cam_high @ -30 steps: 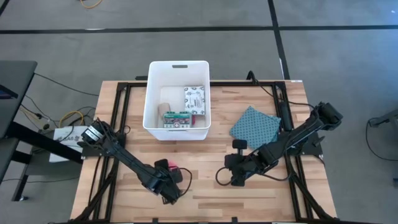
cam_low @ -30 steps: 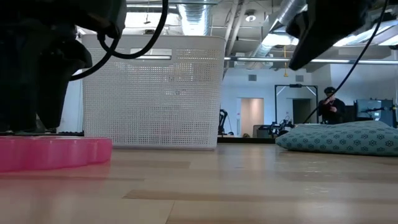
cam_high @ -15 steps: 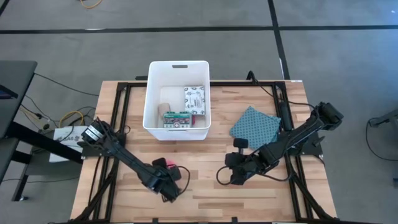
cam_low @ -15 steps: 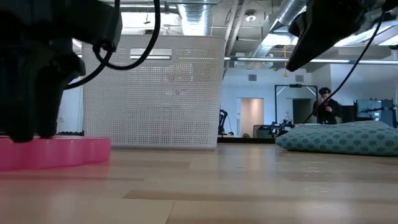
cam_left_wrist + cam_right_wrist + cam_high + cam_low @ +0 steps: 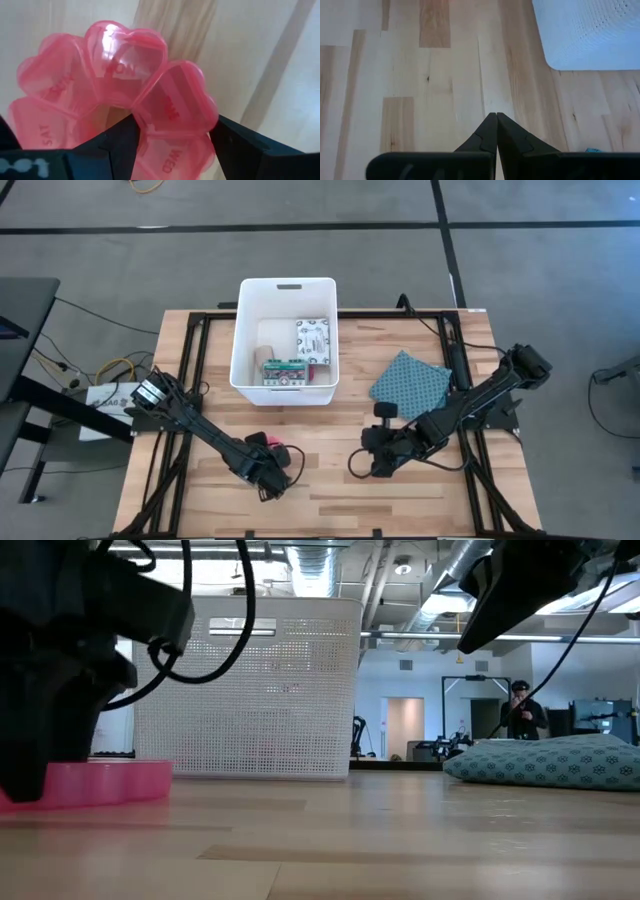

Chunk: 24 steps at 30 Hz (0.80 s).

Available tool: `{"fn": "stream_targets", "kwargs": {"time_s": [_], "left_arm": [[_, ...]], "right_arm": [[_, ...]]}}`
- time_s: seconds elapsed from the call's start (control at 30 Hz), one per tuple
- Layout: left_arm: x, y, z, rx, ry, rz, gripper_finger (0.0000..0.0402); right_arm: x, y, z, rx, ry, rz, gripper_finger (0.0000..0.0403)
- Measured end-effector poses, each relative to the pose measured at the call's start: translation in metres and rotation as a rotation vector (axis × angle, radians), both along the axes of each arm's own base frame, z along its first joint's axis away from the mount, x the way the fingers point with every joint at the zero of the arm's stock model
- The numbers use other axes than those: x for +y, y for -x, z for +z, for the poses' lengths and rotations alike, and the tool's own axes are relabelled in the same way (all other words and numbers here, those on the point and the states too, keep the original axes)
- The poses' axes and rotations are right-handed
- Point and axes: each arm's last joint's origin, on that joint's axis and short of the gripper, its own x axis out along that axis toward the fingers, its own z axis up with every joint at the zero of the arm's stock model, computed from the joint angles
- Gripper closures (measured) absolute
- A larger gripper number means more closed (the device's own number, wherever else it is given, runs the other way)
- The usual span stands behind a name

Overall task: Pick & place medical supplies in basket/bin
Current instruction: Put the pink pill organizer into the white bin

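The pink disc [image 5: 272, 450] is a ring of heart-shaped lobes lying flat on the table near its front edge; it also shows in the low view [image 5: 105, 783]. My left gripper [image 5: 266, 476] is down over it, part open around one lobe [image 5: 172, 107]. My right gripper [image 5: 378, 469] hovers shut above bare wood [image 5: 496, 117] to the right. The white bin [image 5: 285, 340] stands at the far middle. It holds the teal-green packet [image 5: 284, 371], the white patterned pouch [image 5: 313, 338] and a beige roll [image 5: 268, 338]. My left gripper has one heart-shaped lobe [image 5: 200, 120] on the disc's rim between its two part-open fingers [image 5: 120, 145], not yet pinched; one finger is on each side of the lobe. The fingers point almost straight down. The disc lies flat on the table [image 5: 130, 783].
The teal dotted cloth [image 5: 410, 383] lies right of the bin and shows as a low mound in the low view [image 5: 550, 760]. Bare wood lies between the two grippers. The black frame rails [image 5: 196, 360] run along the table's sides. A person [image 5: 520, 710] stands far back in the room.
My left gripper has shifted a little toward the table's left edge and come lower onto the pink disc. In the low view, the disc has slid slightly left along the table with it. My right arm has kept still.
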Motion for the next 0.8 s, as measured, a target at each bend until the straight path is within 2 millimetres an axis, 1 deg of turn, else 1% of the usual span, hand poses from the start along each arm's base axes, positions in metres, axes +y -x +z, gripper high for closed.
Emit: {"fn": "stream_targets", "kwargs": {"time_s": [0.1, 0.2, 0.33, 0.4, 0.5, 0.57, 0.67, 0.8], "left_arm": [[0.002, 0.004, -0.005, 0.019, -0.005, 0.011, 0.0184], [0.002, 0.003, -0.005, 0.006, -0.008, 0.014, 0.0184], [0.001, 0.001, -0.005, -0.016, 0.0, 0.009, 0.0199], [0.0, 0.0, -0.004, -0.019, 0.004, 0.014, 0.0207], [-0.003, -0.004, 0.0, -0.025, 0.017, 0.034, 0.0207], [-0.008, -0.012, 0.009, -0.064, 0.048, 0.047, 0.0207], [-0.017, -0.023, 0.029, -0.125, 0.089, 0.044, 0.0207], [-0.028, -0.039, 0.064, -0.235, 0.127, 0.054, 0.0201]], "right_arm": [[0.0, 0.0, 0.0, 0.0, 0.007, 0.012, 0.0403], [0.0, -0.001, 0.0, -0.004, 0.005, 0.012, 0.0403], [0.0, -0.001, 0.0, -0.004, 0.005, 0.012, 0.0403], [0.0, -0.001, 0.0, -0.004, 0.005, 0.013, 0.0403], [0.0, -0.001, 0.0, -0.004, 0.005, 0.012, 0.0403], [0.0, -0.001, 0.0, -0.004, 0.005, 0.012, 0.0403], [0.0, -0.001, 0.0, -0.004, 0.005, 0.013, 0.0403], [0.0, -0.001, 0.0, -0.004, 0.005, 0.012, 0.0403]]}}
